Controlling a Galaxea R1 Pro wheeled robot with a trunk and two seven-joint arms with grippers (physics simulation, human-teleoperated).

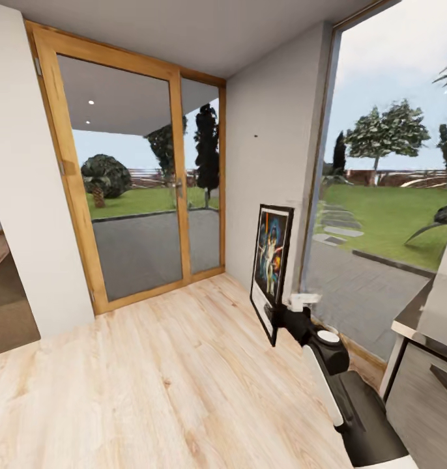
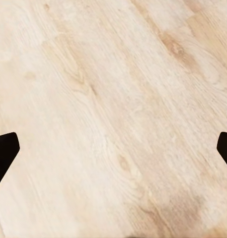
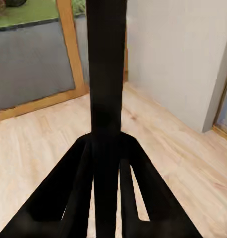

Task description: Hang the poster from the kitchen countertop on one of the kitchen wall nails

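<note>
Closest to the head camera, the right arm reaches forward with its right hand (image 1: 275,320) clamped low on the near side edge of the poster (image 1: 272,260), which stands upright and edge-on toward the pale wall beyond it; in the right wrist view the frame shows as a dark bar running up from between the hand's closed fingers (image 3: 135,198). The poster is off the tabletop (image 1: 416,312), whose glossy corner sits just right of the arm, above a dark drawer front. A tiny dark nail (image 1: 255,136) sits high on the wall, well above the poster's top edge. Two risks stand out: a grip only low on one side edge could let the tall frame tip or swivel as it is raised, and the nail is so small that the frame could be pressed to bare wall beside it and drop when let go. The left hand (image 2: 113,148) hangs over the floor with its fingertips far apart and nothing between them. Pale wood planks (image 1: 152,391) cover the floor; left of the nail's wall stands a wood-framed glass door (image 1: 129,176), and to its right a tall window on lawn and trees.
</note>
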